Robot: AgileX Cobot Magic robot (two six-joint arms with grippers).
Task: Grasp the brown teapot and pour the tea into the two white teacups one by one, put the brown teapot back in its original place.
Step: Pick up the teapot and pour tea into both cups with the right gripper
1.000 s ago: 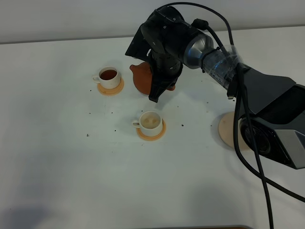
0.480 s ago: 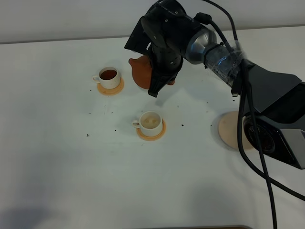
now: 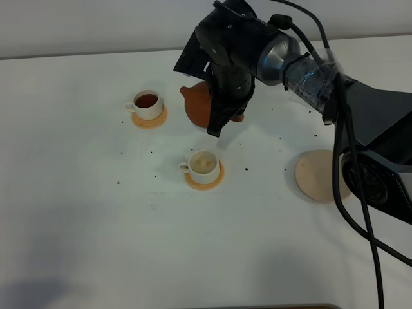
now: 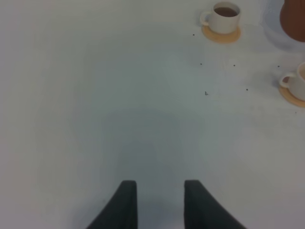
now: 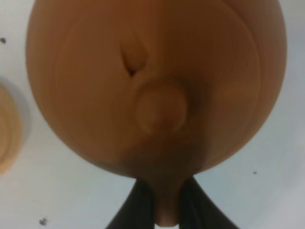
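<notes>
Shifted rightward, brown teapot (image 3: 197, 105) hangs clamped in right hand (image 5: 167, 202).

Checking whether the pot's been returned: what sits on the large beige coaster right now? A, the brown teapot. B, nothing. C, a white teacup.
B: the beige coaster lies bare, while the right gripper holds the brown teapot away from it.

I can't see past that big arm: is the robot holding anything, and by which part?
The right end effector holds the brown teapot by its handle; the left end effector holds nothing.
</notes>
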